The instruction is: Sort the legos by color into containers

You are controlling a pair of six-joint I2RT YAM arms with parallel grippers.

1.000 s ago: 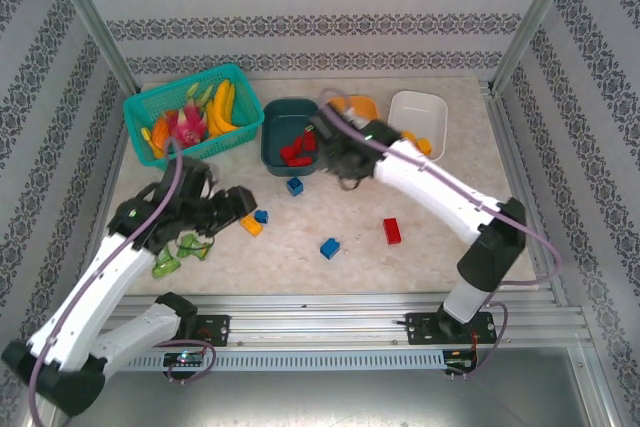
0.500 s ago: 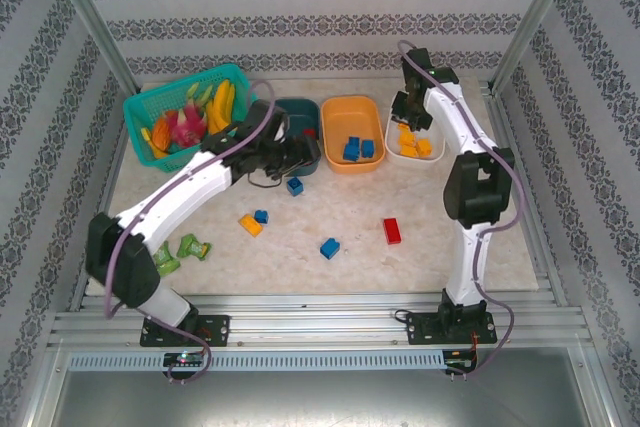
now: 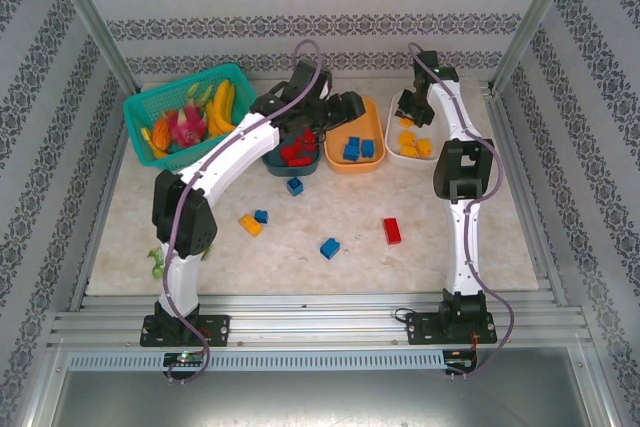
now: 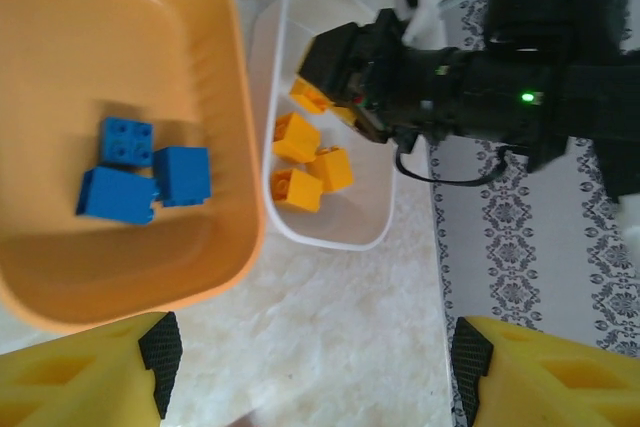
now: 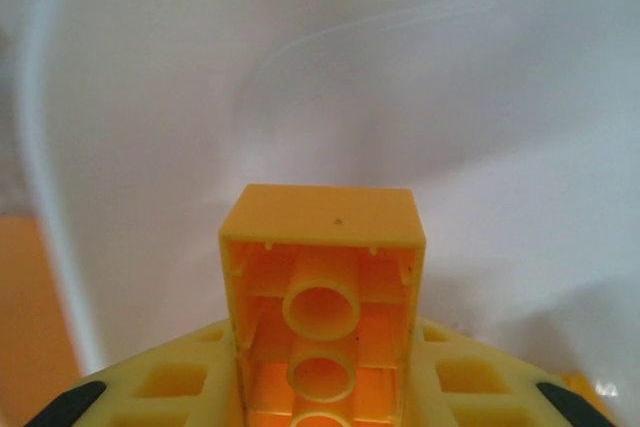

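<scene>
Five small, chunky plastic lego bricks lie loose around the middle of the pale marbled desk (image 3: 350, 207): three blue bricks (image 3: 329, 247), one red brick (image 3: 392, 231) and one orange-yellow brick (image 3: 250, 225). They look light, rigid and glossy, and hardly fragile. A pinch across two flat opposite sides, below the studs, should hold best. A grip on the corners could let a brick squirt out, and the smooth hard desk may let a nudged one skid.

Along the far edge stand three tubs:
- a dark teal rounded plastic tub (image 3: 285, 169) holding red pieces
- an orange rounded plastic tub (image 4: 120, 37) holding blue ones
- a white rounded plastic tub (image 4: 350, 217) holding orange-yellow ones

The right end effector (image 5: 320, 397) hangs over the white tub. It is set narrow, with a held orange-yellow brick (image 5: 320, 247) between its fingers, hollow underside towards the camera. The left end effector (image 4: 310, 357) hovers by the orange tub, spread wide and empty.

A teal mesh basket (image 3: 205, 144) of toy fruit fills the far left corner. Patterned wall panels close in the desk, and the two arms crowd the far edge, so room there is tight.
</scene>
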